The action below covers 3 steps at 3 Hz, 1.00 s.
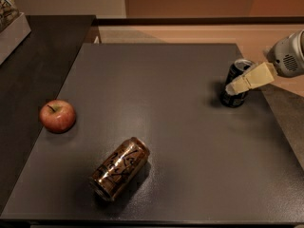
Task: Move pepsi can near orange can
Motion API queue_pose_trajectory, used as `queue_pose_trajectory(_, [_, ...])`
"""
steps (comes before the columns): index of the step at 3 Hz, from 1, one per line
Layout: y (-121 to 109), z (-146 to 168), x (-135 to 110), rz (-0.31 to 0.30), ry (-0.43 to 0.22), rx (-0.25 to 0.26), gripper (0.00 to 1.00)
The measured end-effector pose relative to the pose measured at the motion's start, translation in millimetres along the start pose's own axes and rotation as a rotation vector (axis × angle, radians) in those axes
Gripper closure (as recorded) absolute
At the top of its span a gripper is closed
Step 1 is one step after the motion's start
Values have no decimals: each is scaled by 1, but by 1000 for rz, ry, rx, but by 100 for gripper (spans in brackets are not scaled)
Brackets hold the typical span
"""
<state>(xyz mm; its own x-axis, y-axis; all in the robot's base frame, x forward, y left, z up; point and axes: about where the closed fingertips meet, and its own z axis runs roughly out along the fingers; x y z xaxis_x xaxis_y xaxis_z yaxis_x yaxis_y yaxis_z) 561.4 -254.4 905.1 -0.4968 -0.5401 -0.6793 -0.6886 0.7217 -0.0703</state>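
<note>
The pepsi can [232,99], dark navy with a silver top, stands upright near the right edge of the dark table [171,80]. My gripper [233,86] reaches in from the right edge of the camera view, and its cream-coloured end lies across the front of the pepsi can, touching or nearly touching it. The orange can [119,167], coppery brown with dark script, lies on its side at the front left of the table, far from the pepsi can.
A red apple [57,116] sits near the table's left edge. A darker counter [33,56] adjoins on the left, with a pale box [10,25] at the far left corner. The table's right edge runs just beyond the pepsi can.
</note>
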Motion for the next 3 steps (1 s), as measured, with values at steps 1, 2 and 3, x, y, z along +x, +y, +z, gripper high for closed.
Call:
queue_pose_trajectory(1, [2,17,-2,23,-4,-35,0])
queue_pose_trajectory(2, [6,27,-4,30,-9,-63,18])
queue_pose_trajectory(3, [11,31,-4,34,-2,-83,43])
